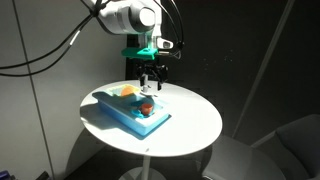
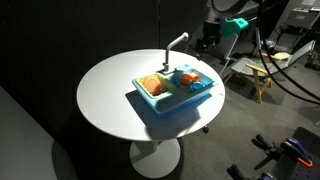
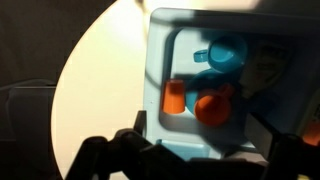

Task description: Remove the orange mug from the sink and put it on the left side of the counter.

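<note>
The orange mug point(image 3: 212, 107) is a small deep orange-red piece lying in the light-blue sink point(image 3: 190, 40) of the blue toy unit. It also shows in both exterior views point(image 1: 146, 108) point(image 2: 188, 78). The counter point(image 1: 120, 108) is the flat blue top around the basin. My gripper point(image 1: 150, 80) hangs above the unit near the faucet, apart from the mug. In the wrist view its dark fingers point(image 3: 195, 160) are spread wide at the bottom edge, open and empty, with the mug just beyond them.
A paler orange piece point(image 3: 174, 97) lies beside the mug, and blue cups point(image 3: 225, 50) lie in the basin too. A yellow-orange item point(image 2: 152, 84) sits on the unit. The faucet point(image 2: 176, 43) stands at the back. The unit rests on a round white table point(image 2: 110, 100).
</note>
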{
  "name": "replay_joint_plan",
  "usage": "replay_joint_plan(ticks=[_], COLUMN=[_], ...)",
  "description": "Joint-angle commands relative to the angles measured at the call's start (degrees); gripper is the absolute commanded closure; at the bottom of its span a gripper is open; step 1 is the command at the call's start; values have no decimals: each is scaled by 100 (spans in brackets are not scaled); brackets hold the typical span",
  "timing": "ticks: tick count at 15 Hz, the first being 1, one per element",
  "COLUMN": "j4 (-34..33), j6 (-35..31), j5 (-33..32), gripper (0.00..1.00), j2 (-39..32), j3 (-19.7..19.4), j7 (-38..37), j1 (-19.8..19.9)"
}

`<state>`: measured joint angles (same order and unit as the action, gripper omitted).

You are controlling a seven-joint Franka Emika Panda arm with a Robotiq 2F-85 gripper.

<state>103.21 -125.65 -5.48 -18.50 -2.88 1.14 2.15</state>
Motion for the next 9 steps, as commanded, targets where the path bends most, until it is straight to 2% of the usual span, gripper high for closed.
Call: replay_joint_plan(ticks=[1, 9], j4=[-30, -27], j6=[-9, 433], j5=[248, 763], gripper=[0, 0], j2=[27, 23], j3=[75, 173], j7=[-478, -1082], j1=[-100, -260])
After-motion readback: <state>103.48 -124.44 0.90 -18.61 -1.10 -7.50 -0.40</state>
